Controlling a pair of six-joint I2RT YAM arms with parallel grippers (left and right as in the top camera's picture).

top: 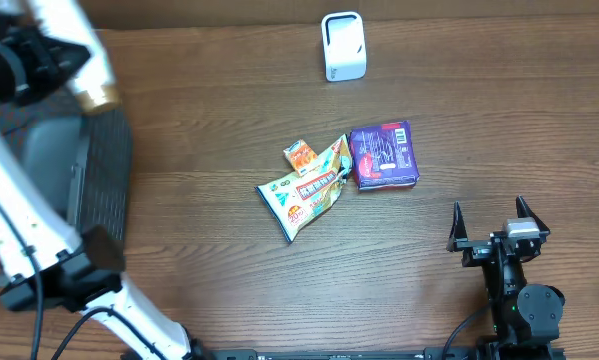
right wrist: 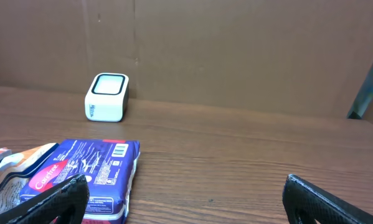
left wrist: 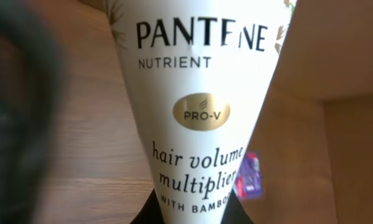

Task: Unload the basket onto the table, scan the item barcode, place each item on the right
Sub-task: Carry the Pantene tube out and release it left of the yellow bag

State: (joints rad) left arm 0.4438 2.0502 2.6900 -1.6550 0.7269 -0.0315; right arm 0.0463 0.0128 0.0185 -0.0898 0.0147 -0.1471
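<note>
At the far left, the white Pantene bottle (top: 74,50) is held up off the table. It is pinched tight by the left gripper (top: 19,62), and its long side is slanted across that corner. The scanner (top: 342,45) is set well away to the right of the bottle, so the bottle is best carried there by the left arm. At the far right, the right gripper (top: 492,228) is kept low, with its fingers spread wide and nothing held.

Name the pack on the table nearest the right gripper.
The purple pack, rightmost of the three and closest to the right gripper; the yellow snack bag and small orange packet lie farther left.
</note>
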